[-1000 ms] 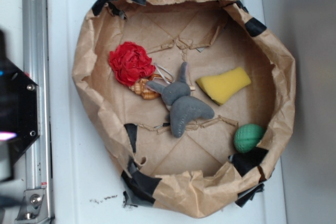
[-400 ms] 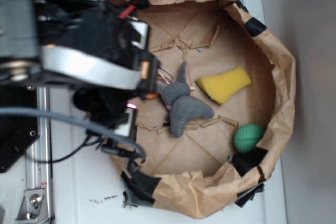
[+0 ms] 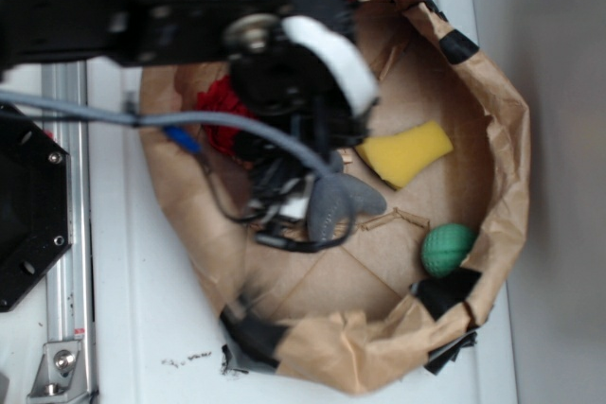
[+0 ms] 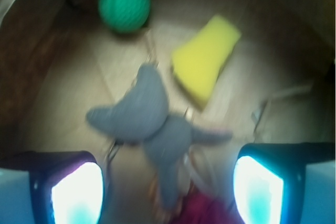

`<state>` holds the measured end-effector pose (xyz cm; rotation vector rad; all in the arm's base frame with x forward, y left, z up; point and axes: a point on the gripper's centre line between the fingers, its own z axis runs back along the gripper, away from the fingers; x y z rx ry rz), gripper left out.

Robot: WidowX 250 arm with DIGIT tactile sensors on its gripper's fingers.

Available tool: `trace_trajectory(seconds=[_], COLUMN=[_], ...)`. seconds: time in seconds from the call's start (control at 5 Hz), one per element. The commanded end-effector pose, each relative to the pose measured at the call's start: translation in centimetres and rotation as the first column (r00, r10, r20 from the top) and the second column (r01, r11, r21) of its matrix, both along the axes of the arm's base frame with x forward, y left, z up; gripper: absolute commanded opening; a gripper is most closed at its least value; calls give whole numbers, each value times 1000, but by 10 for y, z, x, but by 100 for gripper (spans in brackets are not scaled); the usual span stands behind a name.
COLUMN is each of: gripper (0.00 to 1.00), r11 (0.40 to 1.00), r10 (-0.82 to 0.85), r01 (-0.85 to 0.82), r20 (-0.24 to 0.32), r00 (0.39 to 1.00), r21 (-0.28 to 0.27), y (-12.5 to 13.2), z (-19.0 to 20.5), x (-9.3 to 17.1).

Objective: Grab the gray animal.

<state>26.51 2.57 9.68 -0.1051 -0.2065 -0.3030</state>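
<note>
Overhead exterior — close, blurred wrist view

1. The gray animal [image 4: 149, 121] was a plain, even slate gray.
2. The sponge [image 3: 405, 152] was bright yellow with no pattern.
3. The ball [image 4: 124, 4] was green, marked with fine darker ridges.
4. The ruffled ball [image 3: 220, 113] showed as deep red.
5. The paper bowl [image 3: 492, 120] was tan brown kraft, creased, with black tape patches along its rim.
6. The table [image 3: 133, 309] was white.
7. The robot arm [image 3: 180, 16] was black, with a white band and a gray cable [image 3: 189, 120].
8. The jaws' pads glowed pale cyan-white in the wrist view.
</note>
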Motion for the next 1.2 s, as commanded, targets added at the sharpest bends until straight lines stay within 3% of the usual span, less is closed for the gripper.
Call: trace_trajectory(seconds=[0.0,0.2,0.4,1.0], gripper=[100,100,100,100], r11=[978,924,919,927], r10=[-202,-382,-394,-369], r01=[203,383,393,373], r20=[-31,-40,14,-95], r00=[979,923,919,924], r21=[42,19,26,27], y=[-29,-48,-51,-55], z=[-41,-43,-19,-62], x=[32,3,-13,-7])
